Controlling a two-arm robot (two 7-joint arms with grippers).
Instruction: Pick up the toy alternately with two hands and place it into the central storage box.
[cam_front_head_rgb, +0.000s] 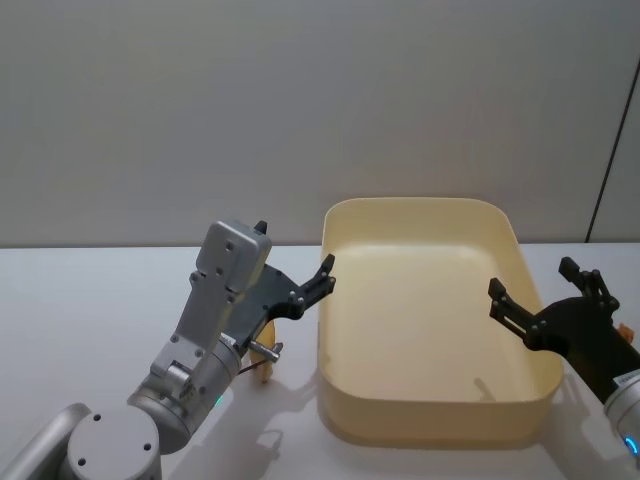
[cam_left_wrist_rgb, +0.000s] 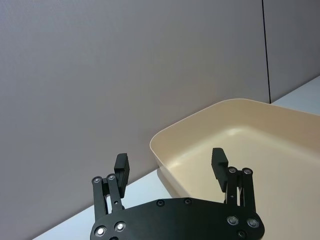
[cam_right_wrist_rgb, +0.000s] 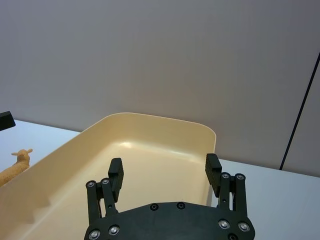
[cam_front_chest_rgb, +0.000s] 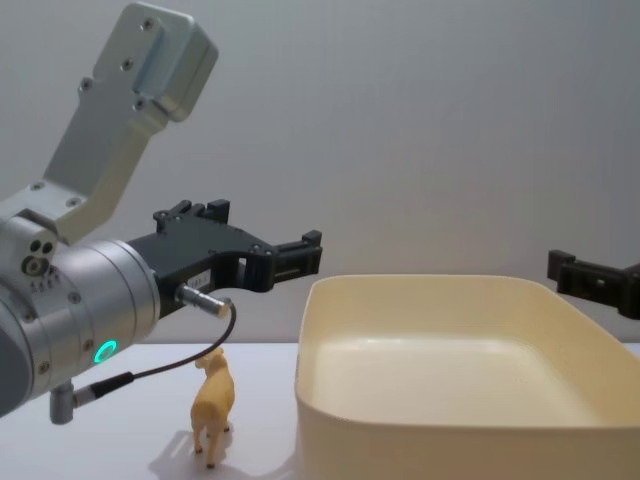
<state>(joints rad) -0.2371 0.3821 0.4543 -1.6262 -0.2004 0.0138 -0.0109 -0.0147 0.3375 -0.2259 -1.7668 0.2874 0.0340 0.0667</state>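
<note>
My left gripper (cam_left_wrist_rgb: 171, 166) open, raised beside the storage box (cam_front_chest_rgb: 420, 425); my right gripper (cam_right_wrist_rgb: 164, 172) open; toy (cam_front_chest_rgb: 213, 405) stands on surface (cam_front_head_rgb: 60, 300).

Plastic and metal
The central storage box (cam_front_head_rgb: 430, 420) is smooth, faintly glossy plastic; left end effector (cam_left_wrist_rgb: 170, 161) and right end effector (cam_right_wrist_rgb: 164, 165) matt black; left arm (cam_front_chest_rgb: 130, 110) satin metal.

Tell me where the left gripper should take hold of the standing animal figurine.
Probably the torso, from above, jaws closing across its flanks: the tan animal figurine stands upright on thin legs left of the storage box, and the open left gripper hangs above it.
</note>
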